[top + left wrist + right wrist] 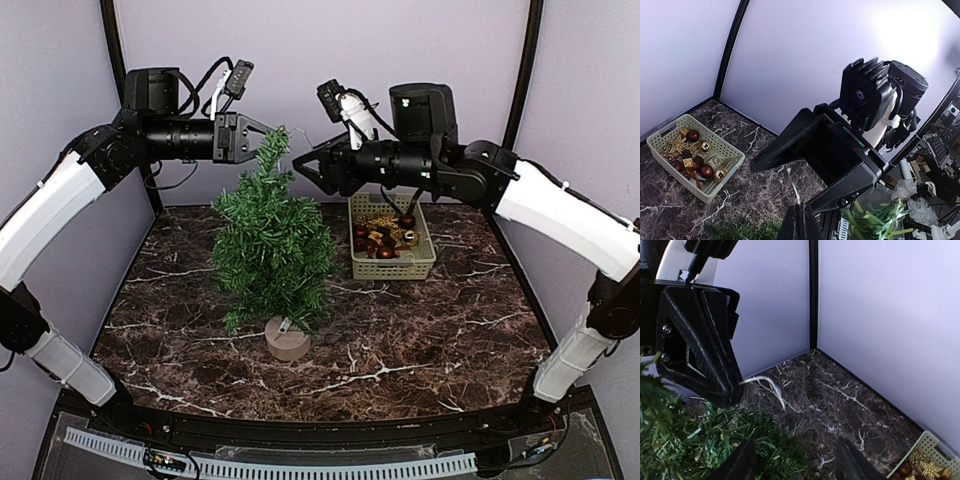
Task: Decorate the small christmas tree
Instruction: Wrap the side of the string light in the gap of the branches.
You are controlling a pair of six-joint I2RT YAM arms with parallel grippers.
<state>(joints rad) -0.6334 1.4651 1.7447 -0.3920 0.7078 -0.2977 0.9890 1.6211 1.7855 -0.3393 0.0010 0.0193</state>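
Lab test cell: pale lilac panels [330,50] and black frame posts [525,60] wall in my marble-look table [400,340] on three sides.

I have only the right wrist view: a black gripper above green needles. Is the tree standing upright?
Observer: Yes, the small christmas tree stands upright on its round tan base, as the top view shows.
Operator: Where is the left gripper on it?
Observer: The left gripper is shut at the tree's very tip; whether it pinches needles I cannot tell.
Operator: And the whole basket?
Observer: The basket sits right of the tree, apart from it, holding brown balls and a gold star.
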